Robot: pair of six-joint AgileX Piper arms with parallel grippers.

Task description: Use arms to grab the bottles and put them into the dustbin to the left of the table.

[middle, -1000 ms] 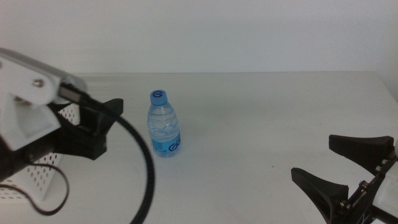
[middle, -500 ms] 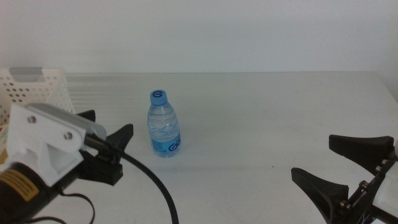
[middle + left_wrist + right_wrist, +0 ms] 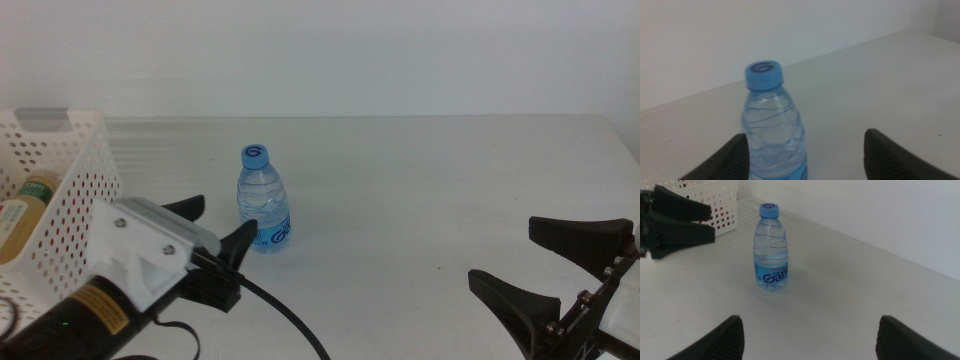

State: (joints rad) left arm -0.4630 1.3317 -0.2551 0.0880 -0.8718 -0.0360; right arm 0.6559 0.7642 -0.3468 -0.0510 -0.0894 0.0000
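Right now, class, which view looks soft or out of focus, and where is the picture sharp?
Left wrist view: the water bottle looms close and soft, jaws blurred. Right wrist view: bottle label readable, sharp. Middle view: even light, faint shadows, the left gripper slightly blurred.

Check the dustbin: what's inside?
Inside the dustbin, the yellow tea bottle lies against the wall, green-white label up. Red shows through the holes; unidentifiable. The left hand hides the lower part.

left gripper (image 3: 215,232): black jaws; white housing; yellow label
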